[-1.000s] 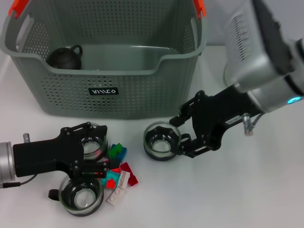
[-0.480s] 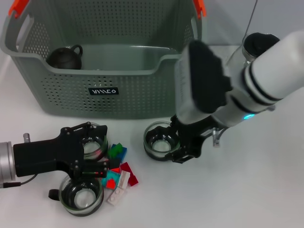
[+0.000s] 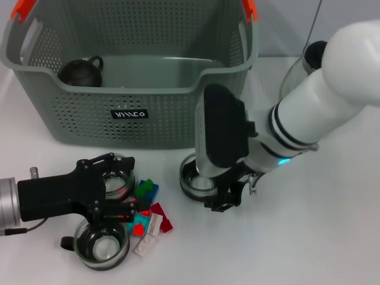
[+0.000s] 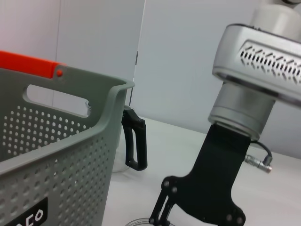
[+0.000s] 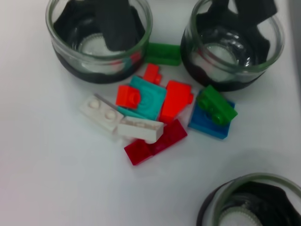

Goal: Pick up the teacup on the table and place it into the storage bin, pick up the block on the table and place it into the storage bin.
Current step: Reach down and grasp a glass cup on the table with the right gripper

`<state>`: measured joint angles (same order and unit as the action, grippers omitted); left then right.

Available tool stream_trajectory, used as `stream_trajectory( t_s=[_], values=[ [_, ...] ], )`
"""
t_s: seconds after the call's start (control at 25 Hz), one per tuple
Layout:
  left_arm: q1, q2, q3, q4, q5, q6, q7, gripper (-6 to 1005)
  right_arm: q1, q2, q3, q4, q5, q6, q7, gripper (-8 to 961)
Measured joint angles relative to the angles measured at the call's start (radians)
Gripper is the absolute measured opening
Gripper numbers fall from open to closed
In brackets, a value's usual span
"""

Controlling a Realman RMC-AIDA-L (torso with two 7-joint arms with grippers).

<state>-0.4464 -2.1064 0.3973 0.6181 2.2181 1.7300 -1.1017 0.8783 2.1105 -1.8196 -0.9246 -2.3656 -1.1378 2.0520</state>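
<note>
Three glass teacups stand on the white table in front of the storage bin (image 3: 154, 119): one (image 3: 116, 183) by the left gripper, one (image 3: 101, 244) nearer me, one (image 3: 195, 178) half hidden under the right arm. A pile of small coloured blocks (image 3: 149, 215) lies between them; it also shows in the right wrist view (image 5: 155, 113). My left gripper (image 3: 122, 185) is open, its spread fingers above the first two teacups. My right gripper (image 3: 221, 199) hangs low beside the third teacup (image 5: 251, 202) and also shows in the left wrist view (image 4: 207, 197).
A black teapot (image 3: 81, 71) lies inside the bin at its left. A glass jug (image 3: 300, 65) with a black handle (image 4: 135, 141) stands at the bin's right corner, behind the right arm. The bin's orange clips (image 3: 24, 9) top its rim.
The right arm has turned and swung over the third teacup, so its forearm now covers part of the cup and most of the gripper. The left arm, the cups and the blocks have not moved.
</note>
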Motion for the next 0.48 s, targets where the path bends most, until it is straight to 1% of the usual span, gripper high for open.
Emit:
stream_trajectory(
  t_s=[0.24,0.48],
  values=[
    [0.001,-0.002,0.0,-0.001,0.002,-0.009,-0.001,949,-0.001,0.003,-0.063,0.012,0.021,0.032,0.008,620],
    [0.002,-0.003,0.0,-0.001,0.003,-0.011,0.0,950,0.0,0.003,-0.078,0.012,0.029,0.034,0.03,618]
  ],
)
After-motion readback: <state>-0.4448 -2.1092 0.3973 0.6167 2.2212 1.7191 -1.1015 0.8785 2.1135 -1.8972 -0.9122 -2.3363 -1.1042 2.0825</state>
